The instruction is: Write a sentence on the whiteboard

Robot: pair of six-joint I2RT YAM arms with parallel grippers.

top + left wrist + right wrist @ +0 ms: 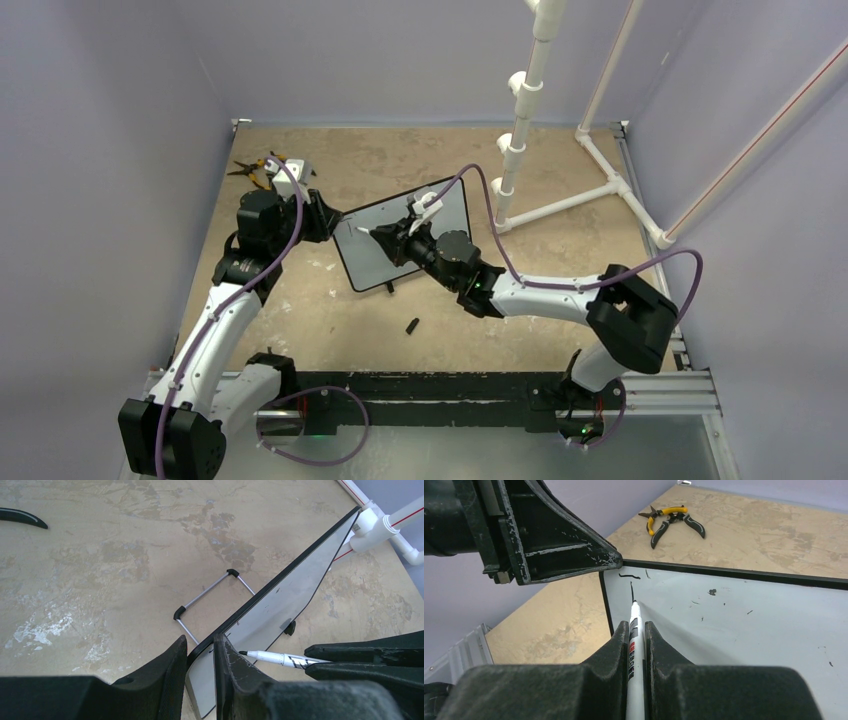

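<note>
The whiteboard (440, 215) stands tilted on its wire stand (210, 591) at mid-table. My left gripper (322, 215) is shut on its upper left corner, one finger on each face (200, 644). My right gripper (392, 237) is shut on a white marker (634, 632), uncapped, tip just off the board (734, 625) near that corner. Of the sentence only a short horizontal stroke (629, 576) and a vertical stroke (631, 590) under it show, with no readable word. The marker (272, 657) also shows in the left wrist view.
Yellow-handled pliers (255, 168) lie at the far left corner and also show in the right wrist view (671, 519). A small black cap (411, 326) lies on the table in front of the board. A white PVC pipe frame (570, 200) stands at the back right.
</note>
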